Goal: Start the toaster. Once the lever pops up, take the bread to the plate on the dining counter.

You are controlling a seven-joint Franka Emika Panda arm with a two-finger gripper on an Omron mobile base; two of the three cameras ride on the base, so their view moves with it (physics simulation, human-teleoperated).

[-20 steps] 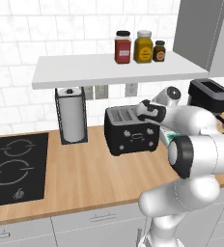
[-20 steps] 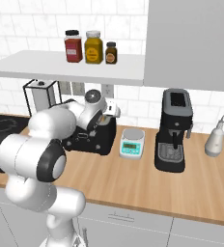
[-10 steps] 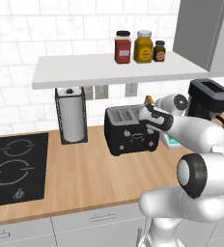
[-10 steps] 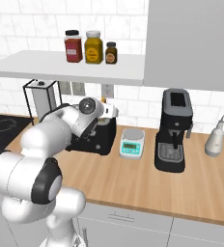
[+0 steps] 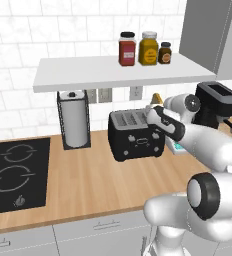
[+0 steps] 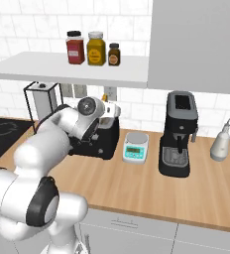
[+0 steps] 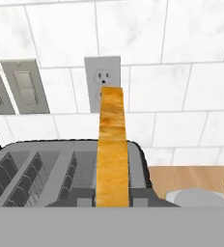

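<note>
The black toaster (image 5: 135, 135) stands on the wood counter under the shelf, and it also shows in the right base view (image 6: 101, 144). My gripper (image 5: 155, 107) hangs just above the toaster's right end and is shut on the bread (image 5: 157, 98), a golden-brown slice held upright. In the hand view the bread (image 7: 113, 144) stands edge-on, clear above the toaster's slots (image 7: 46, 169). From the right base view the gripper (image 6: 110, 107) is at the toaster's top with the bread (image 6: 107, 96) poking up. The plate and the dining counter are out of view.
A paper towel holder (image 5: 74, 122) stands left of the toaster and a stovetop (image 5: 13, 170) lies farther left. A scale (image 6: 136, 147) and a black coffee machine (image 6: 179, 131) stand to the right. The shelf with jars (image 5: 143, 47) hangs low overhead. A wall outlet (image 7: 103, 77) is behind.
The hand has risen a little over the toaster's right end with the slice in it, and the arm's elbow has dropped lower.
</note>
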